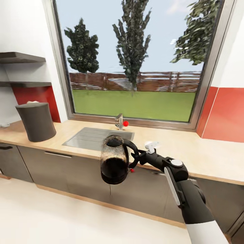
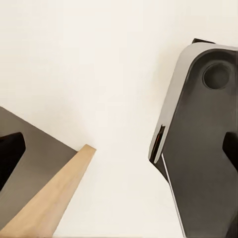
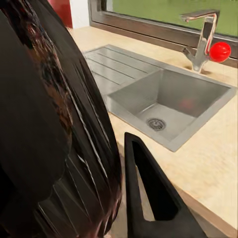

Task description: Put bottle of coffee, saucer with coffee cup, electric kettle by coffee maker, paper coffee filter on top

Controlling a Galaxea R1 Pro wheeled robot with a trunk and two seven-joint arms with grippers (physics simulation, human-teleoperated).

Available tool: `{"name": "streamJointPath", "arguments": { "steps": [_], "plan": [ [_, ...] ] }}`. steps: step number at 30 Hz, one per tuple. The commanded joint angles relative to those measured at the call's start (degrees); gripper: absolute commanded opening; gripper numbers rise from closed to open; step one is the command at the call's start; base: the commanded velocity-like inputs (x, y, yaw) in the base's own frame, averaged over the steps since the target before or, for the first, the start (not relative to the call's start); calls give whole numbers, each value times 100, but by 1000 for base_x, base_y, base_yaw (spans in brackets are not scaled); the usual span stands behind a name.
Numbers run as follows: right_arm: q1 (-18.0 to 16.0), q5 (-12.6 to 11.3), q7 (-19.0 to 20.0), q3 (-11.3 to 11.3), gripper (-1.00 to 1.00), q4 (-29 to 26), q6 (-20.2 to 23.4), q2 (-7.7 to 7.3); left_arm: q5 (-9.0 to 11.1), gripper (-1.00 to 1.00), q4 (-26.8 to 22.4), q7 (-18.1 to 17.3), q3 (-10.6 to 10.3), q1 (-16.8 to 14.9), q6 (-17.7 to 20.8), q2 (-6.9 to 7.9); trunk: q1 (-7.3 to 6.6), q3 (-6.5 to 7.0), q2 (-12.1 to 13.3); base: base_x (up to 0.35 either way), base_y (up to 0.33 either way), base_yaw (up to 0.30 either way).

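In the head view, the right gripper [image 1: 135,158] holds the electric kettle [image 1: 114,160] by its looped handle, with the fingers pinching that handle. The kettle hangs in the air in front of the dark cabinet fronts, just before the edge of the bench [image 1: 189,152] and a little below its top, near the sink [image 1: 93,138]. The coffee maker [image 1: 36,121] stands on the bench far to the left, under the kitchen shelf [image 1: 20,58]. A small white thing at the arm is part of the robot's own wrist.

In the left wrist view I see pale floor, a strip of wood edge and part of the robot's own grey body. The left fingers show only as dark tips at the picture sides, so they look spread apart, with nothing between them.

In the right wrist view the kettle's dark translucent body [image 3: 54,129] is very close, with one black finger [image 3: 148,193] beside it, over the bench edge by the sink [image 3: 163,99] and the tap [image 3: 203,34].

I judge the kettle is stiff and rather heavy. Hanging from the handle it may swing or tilt, so the hold on the handle should stay firm. The smooth round body would be slippery to take.
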Motion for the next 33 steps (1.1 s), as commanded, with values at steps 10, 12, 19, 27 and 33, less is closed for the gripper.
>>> {"name": "streamJointPath", "arguments": {
  "steps": [10, 12, 19, 27, 33],
  "plan": [
    [0, 24, 49, -8, -100, -4, 20, 3, 47, 100, -9, 19, -45, -1, -16, -1, 2, 36, -4, 201, 135, 274],
    [0, 25, 49, -8, -100, -3, 20, 3, 47, 100, -9, 22, -44, -1, -16, -1, 2, 43, -4, 282, 184, 274],
    [0, 24, 49, -8, -100, 0, 20, 3, 47, 100, -9, 17, -43, 0, -22, -4, 2, 70, -4, 284, 207, 274],
    [0, 24, 49, -8, -100, 0, 20, 3, 54, 100, -9, 19, -43, 2, -26, -9, 2, 100, -4, 258, 251, 274],
    [0, 24, 49, -8, -100, 0, 20, 3, 56, 100, -9, 18, -43, 1, -26, -9, 2, 122, -4, 237, 266, 274]
  ]
}}
